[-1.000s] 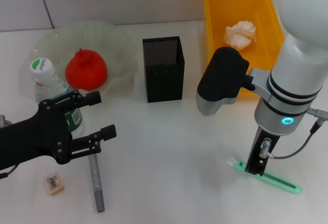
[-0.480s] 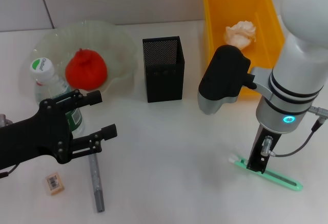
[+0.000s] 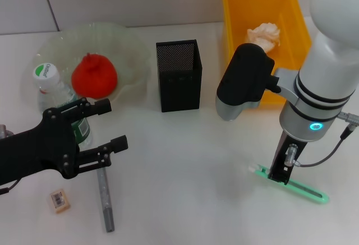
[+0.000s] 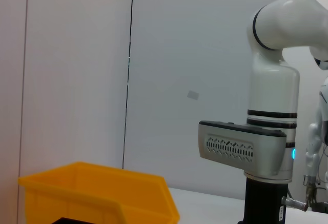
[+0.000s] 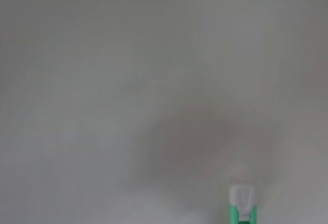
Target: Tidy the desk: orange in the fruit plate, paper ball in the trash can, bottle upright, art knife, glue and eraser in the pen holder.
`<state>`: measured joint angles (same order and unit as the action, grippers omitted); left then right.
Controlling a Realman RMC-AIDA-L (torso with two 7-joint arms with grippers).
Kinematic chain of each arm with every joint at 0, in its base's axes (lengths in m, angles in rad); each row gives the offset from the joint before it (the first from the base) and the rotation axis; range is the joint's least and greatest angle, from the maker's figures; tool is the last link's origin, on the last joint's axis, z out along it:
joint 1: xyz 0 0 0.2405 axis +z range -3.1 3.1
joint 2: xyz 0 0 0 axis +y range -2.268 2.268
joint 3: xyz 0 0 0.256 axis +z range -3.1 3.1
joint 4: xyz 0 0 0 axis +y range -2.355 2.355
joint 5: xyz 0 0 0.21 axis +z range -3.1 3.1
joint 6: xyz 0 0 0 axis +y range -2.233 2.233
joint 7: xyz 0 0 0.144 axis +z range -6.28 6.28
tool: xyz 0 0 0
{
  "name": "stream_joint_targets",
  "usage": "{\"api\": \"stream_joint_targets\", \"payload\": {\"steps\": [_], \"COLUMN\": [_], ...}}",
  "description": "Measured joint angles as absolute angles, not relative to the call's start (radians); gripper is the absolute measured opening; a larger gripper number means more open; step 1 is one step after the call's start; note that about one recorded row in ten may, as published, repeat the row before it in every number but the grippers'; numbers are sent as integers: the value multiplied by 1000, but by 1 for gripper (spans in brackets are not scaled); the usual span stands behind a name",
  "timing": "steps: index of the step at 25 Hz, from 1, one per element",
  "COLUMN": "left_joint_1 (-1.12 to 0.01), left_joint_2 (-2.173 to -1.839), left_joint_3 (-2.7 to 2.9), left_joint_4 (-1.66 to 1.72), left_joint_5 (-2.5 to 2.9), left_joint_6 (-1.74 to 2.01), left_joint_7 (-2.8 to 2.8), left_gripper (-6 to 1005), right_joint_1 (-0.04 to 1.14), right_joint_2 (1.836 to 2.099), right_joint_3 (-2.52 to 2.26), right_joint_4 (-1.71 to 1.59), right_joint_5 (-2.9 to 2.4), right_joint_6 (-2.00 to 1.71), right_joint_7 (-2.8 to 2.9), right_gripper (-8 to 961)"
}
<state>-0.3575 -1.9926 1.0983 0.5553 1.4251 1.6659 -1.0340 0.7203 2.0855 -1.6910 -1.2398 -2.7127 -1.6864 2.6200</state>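
Note:
My right gripper (image 3: 279, 175) is shut on the green art knife (image 3: 300, 189) and holds it just above the table at the front right. The knife's white tip shows in the right wrist view (image 5: 241, 198). My left gripper (image 3: 109, 124) is open and empty, next to the upright bottle (image 3: 55, 95). The grey pen-shaped glue (image 3: 105, 197) and the eraser (image 3: 59, 200) lie on the table below it. The orange (image 3: 94, 75) sits in the fruit plate (image 3: 132, 49). The paper ball (image 3: 263, 36) lies in the yellow trash can (image 3: 235, 15). The black mesh pen holder (image 3: 178, 74) stands in the middle.
The right arm's bulky forearm (image 3: 244, 82) hangs between the pen holder and the trash can. The left wrist view shows the trash can (image 4: 97, 193) and the right arm (image 4: 266, 131) before a plain wall.
The right gripper has risen slightly and the green knife has come up and shifted with it. The left arm has not moved.

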Motion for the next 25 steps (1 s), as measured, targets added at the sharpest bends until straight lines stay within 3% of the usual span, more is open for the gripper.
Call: {"api": "stream_joint_targets", "payload": {"steps": [25], "left_joint_1": [-354], "left_joint_2": [-1993], "left_joint_3": [1100], "left_joint_4": [555], "left_joint_5": [1425], "left_joint_6": [1666], "left_joint_7": [-1034], "left_gripper": [786], "right_joint_1": [708], "right_joint_2": [2084], "right_joint_3": [-1648], "right_joint_4": [-1343], "right_joint_5": [-2765], "right_joint_6": [-1683], "right_joint_7": [2628], "right_gripper": [86]}}
